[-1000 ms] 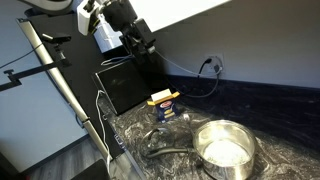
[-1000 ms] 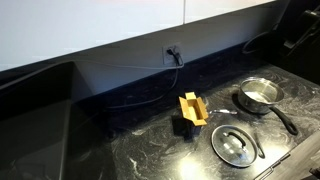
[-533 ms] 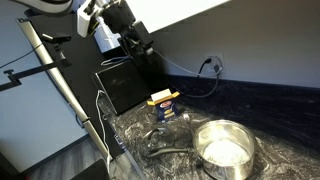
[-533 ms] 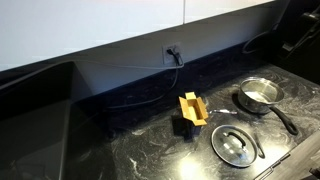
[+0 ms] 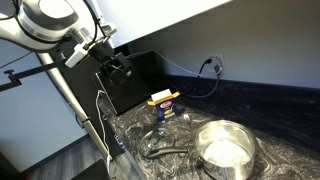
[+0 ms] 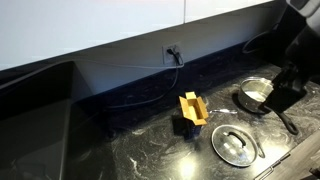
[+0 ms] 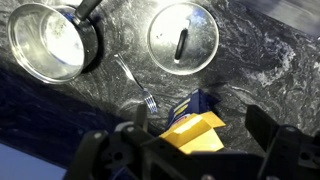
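In the wrist view a steel pot (image 7: 50, 42) sits at the upper left of the dark marbled counter (image 7: 275, 70). A fork (image 7: 132, 80) lies just right of it, and a round lid (image 7: 184, 38) rests flat further right. Below the lid, the yellow-and-blue box (image 7: 195, 125) stands near the fork's tines, framed by the gripper (image 7: 196, 142), whose jaws are spread wide and hold nothing. In an exterior view the gripper (image 5: 118, 68) hangs in the air, up and left of the box (image 5: 163, 102).

I work in dim light: the dark counter (image 6: 130, 150) swallows most of it, while the white cabinet above glows bright in both exterior views. In my wrist view, soft glare sits on the pot (image 7: 48, 42) and lid (image 7: 200, 45), and my fingers (image 7: 285, 150) loom dark and blurred along the bottom edge.
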